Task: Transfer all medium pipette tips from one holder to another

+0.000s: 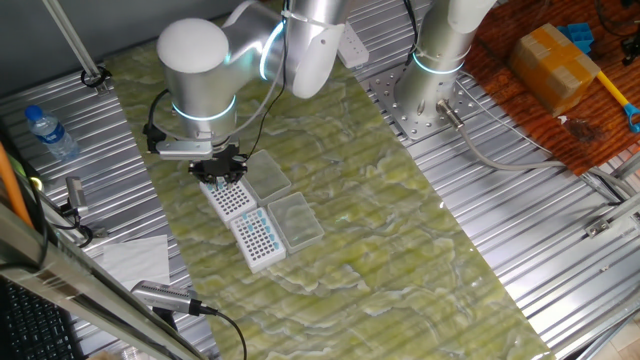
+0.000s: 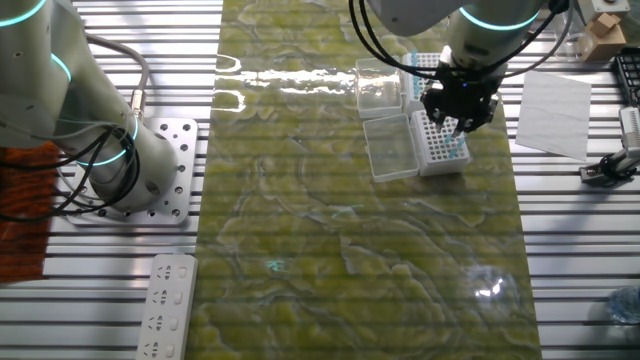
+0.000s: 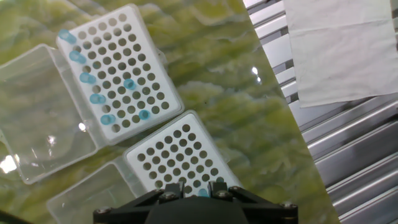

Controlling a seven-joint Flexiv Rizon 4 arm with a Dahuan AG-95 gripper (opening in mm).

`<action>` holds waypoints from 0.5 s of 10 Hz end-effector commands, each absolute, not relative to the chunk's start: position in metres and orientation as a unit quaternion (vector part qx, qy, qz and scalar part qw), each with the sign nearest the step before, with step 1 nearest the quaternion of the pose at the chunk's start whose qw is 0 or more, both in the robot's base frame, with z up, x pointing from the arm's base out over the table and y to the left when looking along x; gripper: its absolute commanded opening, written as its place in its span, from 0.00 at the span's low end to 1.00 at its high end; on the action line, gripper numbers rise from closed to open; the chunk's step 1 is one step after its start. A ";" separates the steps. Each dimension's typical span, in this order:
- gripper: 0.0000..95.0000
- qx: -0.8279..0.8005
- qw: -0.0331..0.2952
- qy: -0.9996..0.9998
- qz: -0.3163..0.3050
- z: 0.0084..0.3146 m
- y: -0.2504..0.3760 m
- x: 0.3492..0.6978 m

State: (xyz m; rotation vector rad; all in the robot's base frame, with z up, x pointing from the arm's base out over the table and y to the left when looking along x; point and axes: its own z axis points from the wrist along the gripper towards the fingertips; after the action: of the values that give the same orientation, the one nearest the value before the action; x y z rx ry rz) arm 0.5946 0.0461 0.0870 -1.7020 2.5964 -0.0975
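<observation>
Your gripper (image 3: pixel 199 188) hangs low over the nearer tip rack (image 3: pixel 180 155), its opening hidden, while the medium pipette tips (image 3: pixel 92 79), likely light, slick and easily tipped, stand in the far rack (image 3: pixel 115 68); grasp each by its blue collar.

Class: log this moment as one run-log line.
gripper: over near holder | jaws: unclear | far holder: few blue tips | transfer: unfinished
</observation>
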 end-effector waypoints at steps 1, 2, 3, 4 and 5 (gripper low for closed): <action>0.20 -0.548 0.018 0.836 -0.031 0.086 0.047 0.596; 0.20 -0.549 0.019 0.835 -0.031 0.084 0.046 0.596; 0.20 -0.549 0.019 0.835 -0.032 0.084 0.046 0.596; 0.20 -0.550 0.020 0.834 -0.032 0.083 0.046 0.596; 0.20 -0.551 0.020 0.834 -0.032 0.082 0.046 0.596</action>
State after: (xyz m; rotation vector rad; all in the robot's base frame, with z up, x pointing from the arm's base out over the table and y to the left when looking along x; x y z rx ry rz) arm 0.5954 0.0456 0.0821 -1.7089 2.5862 -0.0991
